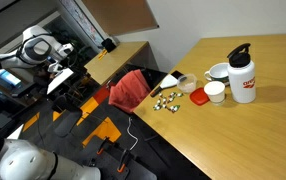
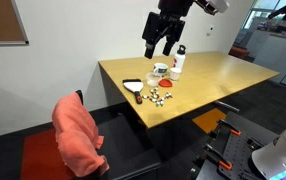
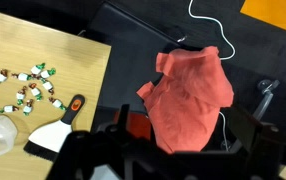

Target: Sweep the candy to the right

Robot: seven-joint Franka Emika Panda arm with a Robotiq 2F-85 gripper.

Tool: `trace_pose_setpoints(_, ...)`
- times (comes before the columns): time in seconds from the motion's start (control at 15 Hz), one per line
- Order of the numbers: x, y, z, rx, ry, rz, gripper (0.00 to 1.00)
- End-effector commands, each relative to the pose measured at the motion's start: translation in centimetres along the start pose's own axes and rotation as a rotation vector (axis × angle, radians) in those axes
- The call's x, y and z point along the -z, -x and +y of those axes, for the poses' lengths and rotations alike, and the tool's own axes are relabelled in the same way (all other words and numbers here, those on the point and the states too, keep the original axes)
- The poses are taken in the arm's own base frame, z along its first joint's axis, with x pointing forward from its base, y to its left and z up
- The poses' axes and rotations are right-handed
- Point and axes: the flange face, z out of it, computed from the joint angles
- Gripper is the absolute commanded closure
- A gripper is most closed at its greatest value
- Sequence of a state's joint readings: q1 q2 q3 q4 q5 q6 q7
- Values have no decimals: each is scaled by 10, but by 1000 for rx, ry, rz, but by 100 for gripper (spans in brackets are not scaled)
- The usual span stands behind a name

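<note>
Our black pincer hangs released, high above the pale wooden tabletop. The tiny white-and-green-wrapped candy lies clustered near the tabletop's corner, beside a white-bladed scraper. We judge that the whole sweep remains.

Air above the candy is open, but a scraper lies close beside it, with cups and bottle farther off.

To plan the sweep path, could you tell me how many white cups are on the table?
2. The nearer white cup stands beside the red lid; the farther white cup sits behind it, by the bottle. Others may be hidden.
</note>
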State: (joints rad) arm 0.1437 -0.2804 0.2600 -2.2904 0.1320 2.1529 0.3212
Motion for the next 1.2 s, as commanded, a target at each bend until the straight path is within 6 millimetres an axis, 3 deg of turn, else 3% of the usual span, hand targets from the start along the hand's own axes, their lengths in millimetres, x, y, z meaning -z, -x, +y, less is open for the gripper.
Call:
trace_pose_setpoints(0.0, 1, 0, 0, 0, 0, -1, 0)
trace_pose_setpoints(0.67, -1, -5, 0, -18, 2, 18, 0)
trace_pose_setpoints(0.93, -9, -38, 29, -131, 34, 126, 0)
trace_pose_setpoints(1.13, -30, -64, 60, -196, 36, 139, 0)
